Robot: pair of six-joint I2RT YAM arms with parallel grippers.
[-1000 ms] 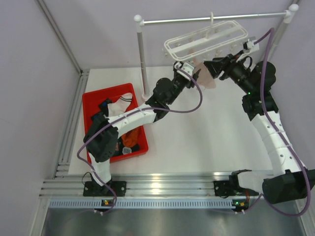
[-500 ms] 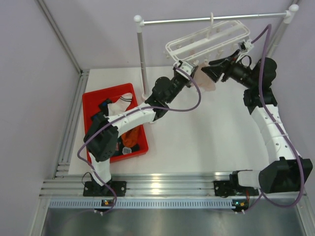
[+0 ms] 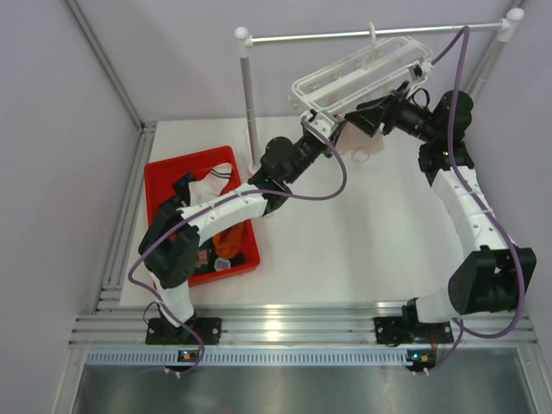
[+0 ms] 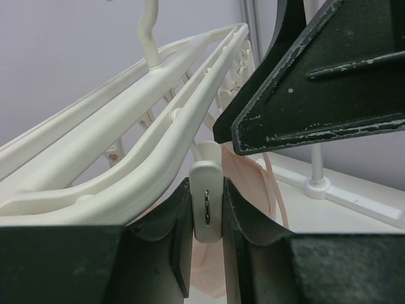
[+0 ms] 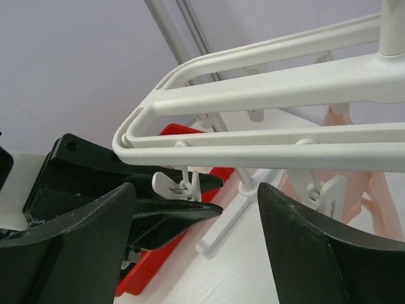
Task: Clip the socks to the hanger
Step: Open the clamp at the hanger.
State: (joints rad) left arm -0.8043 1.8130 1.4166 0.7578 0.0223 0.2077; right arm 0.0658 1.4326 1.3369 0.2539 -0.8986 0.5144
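White arms (image 3: 228,205) — black joints (image 3: 280,159), purple cables (image 3: 344,172).

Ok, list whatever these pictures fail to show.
Left wrist: whether the clip holds the pink sock; the left pincer covers where they meet.
Top: how many socks lie in the red bin; the left arm crosses it.
Right wrist: the pink sock runs off the right edge.
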